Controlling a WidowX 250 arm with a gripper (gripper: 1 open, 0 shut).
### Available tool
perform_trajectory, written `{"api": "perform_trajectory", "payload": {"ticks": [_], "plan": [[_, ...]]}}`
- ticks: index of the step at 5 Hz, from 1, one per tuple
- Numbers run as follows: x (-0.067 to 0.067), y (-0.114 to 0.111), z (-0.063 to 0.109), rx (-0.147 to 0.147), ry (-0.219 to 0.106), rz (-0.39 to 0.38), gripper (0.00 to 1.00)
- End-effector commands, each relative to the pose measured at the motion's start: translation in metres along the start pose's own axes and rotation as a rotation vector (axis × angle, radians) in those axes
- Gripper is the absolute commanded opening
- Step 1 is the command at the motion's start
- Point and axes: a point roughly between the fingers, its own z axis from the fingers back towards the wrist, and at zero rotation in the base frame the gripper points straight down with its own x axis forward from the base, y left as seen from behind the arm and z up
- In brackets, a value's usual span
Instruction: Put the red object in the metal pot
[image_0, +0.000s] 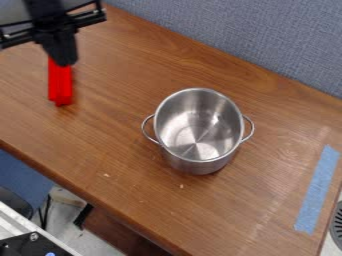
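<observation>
The robot's black fingers (62, 48) are closed above the red block (59, 82), which rests beneath them on the wooden desk (147, 60). The stainless-steel pot (198, 160) stands well apart, toward the camera view's lower right.

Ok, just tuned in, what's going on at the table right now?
The gripper is shut above the red block, which rests on the table near its left end. The pot sits empty to the right, well apart from the block. Nothing is in the pot yet.
</observation>
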Motion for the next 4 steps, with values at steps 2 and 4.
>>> {"api": "perform_trajectory", "payload": {"ticks": [2,4], "plan": [[0.005,-0.015,0.007,-0.029,-0.058,-0.216,1.0],[0.024,-0.036,-0.002,0.066,-0.121,-0.204,1.0]]}}
